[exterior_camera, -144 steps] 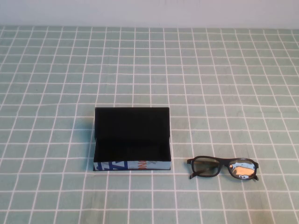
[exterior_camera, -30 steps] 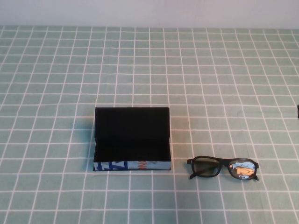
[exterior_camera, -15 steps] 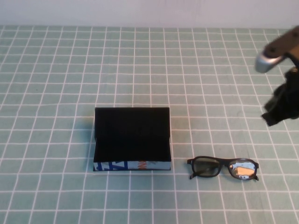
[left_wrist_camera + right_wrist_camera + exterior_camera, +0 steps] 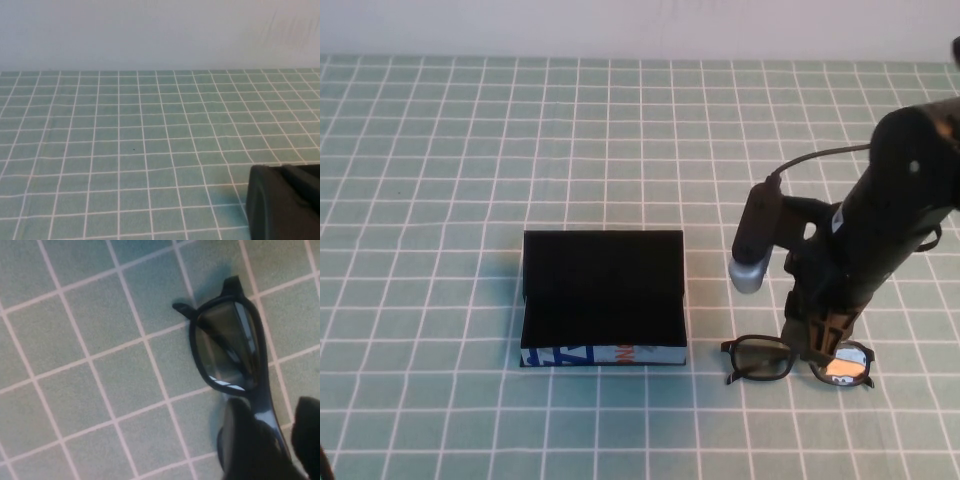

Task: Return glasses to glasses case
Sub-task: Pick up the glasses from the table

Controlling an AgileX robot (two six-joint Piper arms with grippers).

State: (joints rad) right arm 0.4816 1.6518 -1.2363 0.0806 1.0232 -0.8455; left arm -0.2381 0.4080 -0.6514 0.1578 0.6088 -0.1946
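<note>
R arm's swung in from the table's R edge & dropped, so right gripper (image 4: pixel 819 338), fingers spread, now straddles bridge of the glasses (image 4: pixel 760 360) lying just R of the open, empty glasses case (image 4: pixel 603 296): pinch looks imminent; left gripper (image 4: pixel 285 202) parked, can't tell its state.

glasses (image 4: pixel 798 360) right under the right gripper (image 4: pixel 823 338): glossy black plastic, mirror-shiny lenses; green checked cloth (image 4: pixel 440 180) looks matt.
</note>
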